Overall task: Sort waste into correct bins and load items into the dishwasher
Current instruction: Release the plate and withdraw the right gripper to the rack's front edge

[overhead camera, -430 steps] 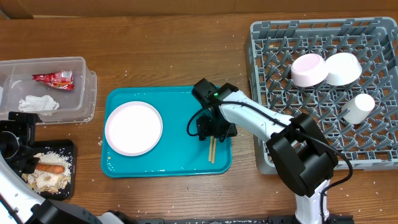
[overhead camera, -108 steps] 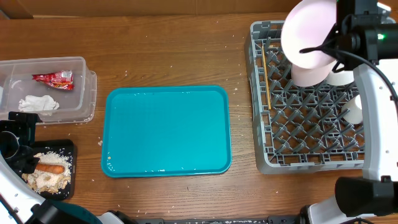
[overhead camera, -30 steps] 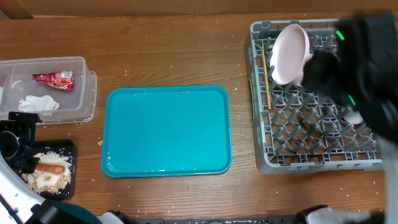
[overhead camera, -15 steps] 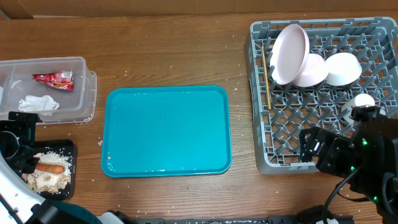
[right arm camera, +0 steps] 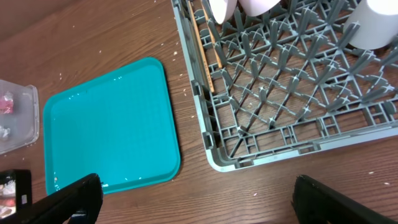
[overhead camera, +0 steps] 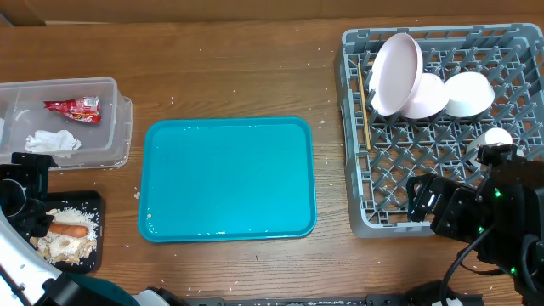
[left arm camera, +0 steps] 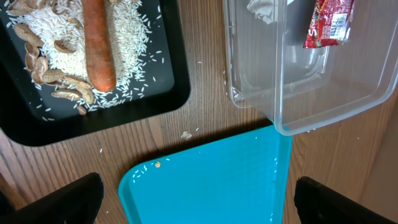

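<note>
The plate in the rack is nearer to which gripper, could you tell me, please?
Right. The right gripper sits at the rack's front edge, not far from the plate; the left gripper is across the table by the black tray.

A teal tray [overhead camera: 227,178] lies flat on the brown wooden table [overhead camera: 229,76].

Left wrist view — the top edge crops the carrot stick [left arm camera: 99,46], red wrapper [left arm camera: 328,23] and tissue [left arm camera: 264,7]. Right wrist view — the top edge crops the plate [right arm camera: 225,6] and a bowl [right arm camera: 264,5]. Overhead: the right arm [overhead camera: 476,221] hides part of the cup [overhead camera: 495,136] and a near corner of the dish rack [overhead camera: 350,153]; the left arm [overhead camera: 25,191] covers part of the black tray [overhead camera: 92,204]; the clear tub [overhead camera: 119,127] runs off the left edge.
</note>
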Tool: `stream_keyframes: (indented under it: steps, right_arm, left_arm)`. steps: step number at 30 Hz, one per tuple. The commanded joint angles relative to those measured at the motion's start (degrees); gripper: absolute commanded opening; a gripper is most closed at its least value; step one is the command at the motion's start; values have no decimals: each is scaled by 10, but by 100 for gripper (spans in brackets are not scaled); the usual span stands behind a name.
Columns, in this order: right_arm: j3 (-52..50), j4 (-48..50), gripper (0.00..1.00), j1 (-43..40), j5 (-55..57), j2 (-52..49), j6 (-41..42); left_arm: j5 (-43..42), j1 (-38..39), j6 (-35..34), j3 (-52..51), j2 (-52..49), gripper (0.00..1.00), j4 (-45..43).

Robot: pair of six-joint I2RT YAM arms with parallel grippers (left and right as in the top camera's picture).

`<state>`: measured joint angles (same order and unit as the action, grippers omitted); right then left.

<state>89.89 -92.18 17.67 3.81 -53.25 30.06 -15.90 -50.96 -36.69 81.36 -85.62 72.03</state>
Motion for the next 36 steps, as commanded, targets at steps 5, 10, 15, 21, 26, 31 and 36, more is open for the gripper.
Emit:
stream_keyframes:
  steps: [5,10,15,21,26,31,36]
  right_arm:
    - [-3,-13,100,0,19,7,-1]
    - [-69,100,100,-14,23,59,-5]
    - [-282,302,100,-52,-31,182,-9]
    - [-569,633,100,-81,-144,328,-118]
    - [-734,798,100,-84,-150,416,-122]
    - [-837,909,100,-91,-151,482,-121]
    - [-888,965,100,-115,-139,527,-121]
  left_arm:
    - [-2,4,5,4,-3,100,-1]
    - [-2,4,5,4,-3,100,-1]
    - [-2,4,5,4,-3,100,-1]
    - [-2,4,5,4,-3,100,-1]
    - [-2,4,5,4,-3,100,-1]
    - [-2,4,5,4,-3,100,-1]
    - [-2,4,5,4,-3,100,-1]
